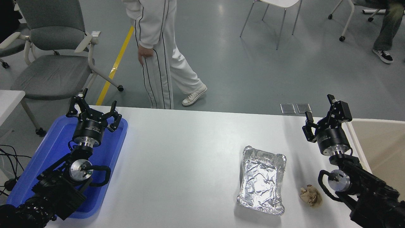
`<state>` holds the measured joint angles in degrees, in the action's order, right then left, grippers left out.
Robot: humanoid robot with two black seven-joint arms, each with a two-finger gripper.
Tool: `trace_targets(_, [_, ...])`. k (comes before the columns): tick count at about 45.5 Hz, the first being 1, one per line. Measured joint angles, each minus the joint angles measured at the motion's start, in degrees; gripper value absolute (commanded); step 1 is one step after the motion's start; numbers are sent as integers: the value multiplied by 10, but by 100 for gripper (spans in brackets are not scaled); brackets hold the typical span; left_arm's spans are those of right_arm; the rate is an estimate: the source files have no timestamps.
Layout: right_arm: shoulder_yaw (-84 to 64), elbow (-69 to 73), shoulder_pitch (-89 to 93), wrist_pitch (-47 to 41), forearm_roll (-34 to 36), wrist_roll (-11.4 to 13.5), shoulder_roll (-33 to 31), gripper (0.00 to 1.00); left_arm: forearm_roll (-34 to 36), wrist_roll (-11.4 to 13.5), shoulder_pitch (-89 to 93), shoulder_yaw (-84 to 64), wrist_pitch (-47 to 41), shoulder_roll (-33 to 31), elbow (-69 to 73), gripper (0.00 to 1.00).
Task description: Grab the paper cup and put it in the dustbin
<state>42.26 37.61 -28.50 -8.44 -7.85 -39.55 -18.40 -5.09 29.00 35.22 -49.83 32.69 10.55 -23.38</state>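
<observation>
1. My right gripper (320, 115) is open and holds nothing, up beside the bin (379, 142) at the far right.
2. My left gripper (93, 109) is open over the blue tray (47, 152).
3. I can't see the cup.
</observation>
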Motion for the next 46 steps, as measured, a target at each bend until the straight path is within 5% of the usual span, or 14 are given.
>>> trace_targets(46, [-91,14,-17,-4,11,-3,-60,100,0,0,0,0,0,0,0,100])
